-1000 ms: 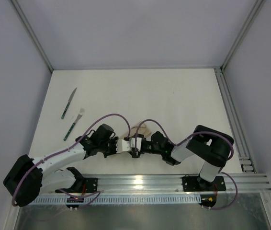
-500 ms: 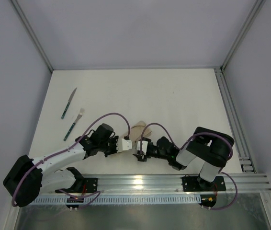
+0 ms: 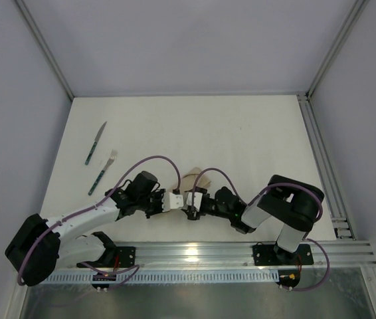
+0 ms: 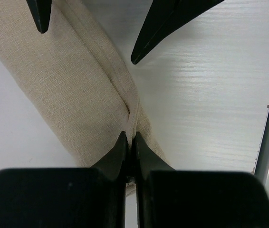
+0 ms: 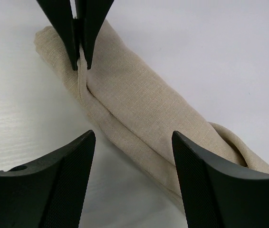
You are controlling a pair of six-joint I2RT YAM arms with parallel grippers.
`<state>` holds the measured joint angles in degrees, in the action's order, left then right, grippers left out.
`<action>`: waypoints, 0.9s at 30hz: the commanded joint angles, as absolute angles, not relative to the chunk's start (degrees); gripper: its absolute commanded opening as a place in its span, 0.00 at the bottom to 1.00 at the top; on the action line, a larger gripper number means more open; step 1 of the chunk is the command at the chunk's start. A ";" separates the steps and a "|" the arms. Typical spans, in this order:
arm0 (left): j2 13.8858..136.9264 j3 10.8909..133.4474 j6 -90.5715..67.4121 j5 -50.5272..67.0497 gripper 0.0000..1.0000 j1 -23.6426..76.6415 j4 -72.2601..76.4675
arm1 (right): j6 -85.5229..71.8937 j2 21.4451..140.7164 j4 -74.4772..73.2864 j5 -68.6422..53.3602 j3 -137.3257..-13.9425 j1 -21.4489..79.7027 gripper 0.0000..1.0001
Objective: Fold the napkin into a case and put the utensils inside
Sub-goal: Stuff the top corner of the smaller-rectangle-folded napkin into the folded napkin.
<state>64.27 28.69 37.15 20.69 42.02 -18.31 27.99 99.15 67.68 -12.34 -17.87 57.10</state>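
A soft beige woven-cloth napkin (image 5: 139,95), folded into a long, narrow, layered packet, lies on the white bench (image 3: 241,133) near the middle of its near edge, between the ends of the two arms. The left fingers (image 4: 123,152) are closed tight. They pinch a thin ridge of cloth on the packet's lengthwise fold, close to one end. The right fingers (image 5: 63,175) stand wide apart and hold nothing. They face the left fingers from the opposite side, one tip over the cloth, the other over bare bench just beside the packet. The packet's other end curls into a loose loop. Well apart, toward the bench's left side, lie a slim knife (image 3: 95,143) with a dark teal-green handle and silver blade, and a slim fork (image 3: 102,171) with a matching handle and silver tines — near each other, not touching, both outside the napkin
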 commanded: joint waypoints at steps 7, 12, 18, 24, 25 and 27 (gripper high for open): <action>64.34 29.09 36.65 23.38 0.00 40.17 -15.65 | 27.43 100.99 63.03 -10.81 -21.71 56.34 0.55; 65.04 28.92 36.83 22.94 0.00 39.38 -14.86 | 24.97 100.90 61.19 -9.41 -21.53 54.58 0.31; 69.77 32.43 36.30 22.42 0.00 36.57 -13.19 | 24.35 101.16 54.67 -11.78 -26.89 49.67 0.22; 77.85 36.29 36.83 19.70 0.00 35.95 -9.41 | 24.70 102.04 49.75 -12.83 -33.83 44.48 0.20; 78.65 36.73 36.83 19.60 0.00 35.95 -9.14 | 24.26 102.22 49.66 -13.09 -34.79 44.04 0.20; 79.89 37.53 36.74 19.86 0.00 35.25 -8.62 | 23.56 101.96 47.39 -13.62 -35.77 43.24 0.25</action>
